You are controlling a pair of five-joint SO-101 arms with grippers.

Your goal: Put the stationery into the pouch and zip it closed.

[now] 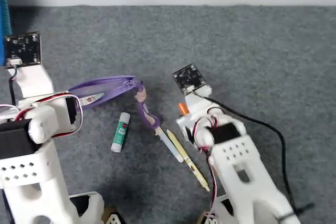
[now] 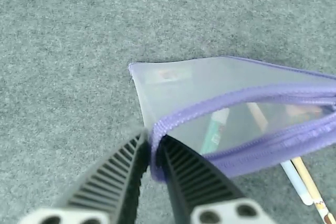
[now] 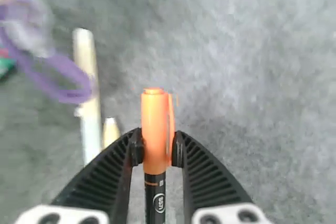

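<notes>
Left gripper (image 2: 152, 167) pinched tight on the zip-end corner of the pouch (image 2: 210, 90), which stretches away from its tips with the zip parted | right gripper (image 3: 156, 150) clamped on an orange marker (image 3: 155, 119), cap poking past the tips | two pens (image 1: 187, 157) on the carpet (image 1: 236, 51) just beside it | glue stick (image 1: 121, 131) lying between both grippers

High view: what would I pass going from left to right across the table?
Left arm → glue stick → pale blue pen → yellow pen → black cable. The purple pouch and orange marker overlap others, so they are left out.
</notes>
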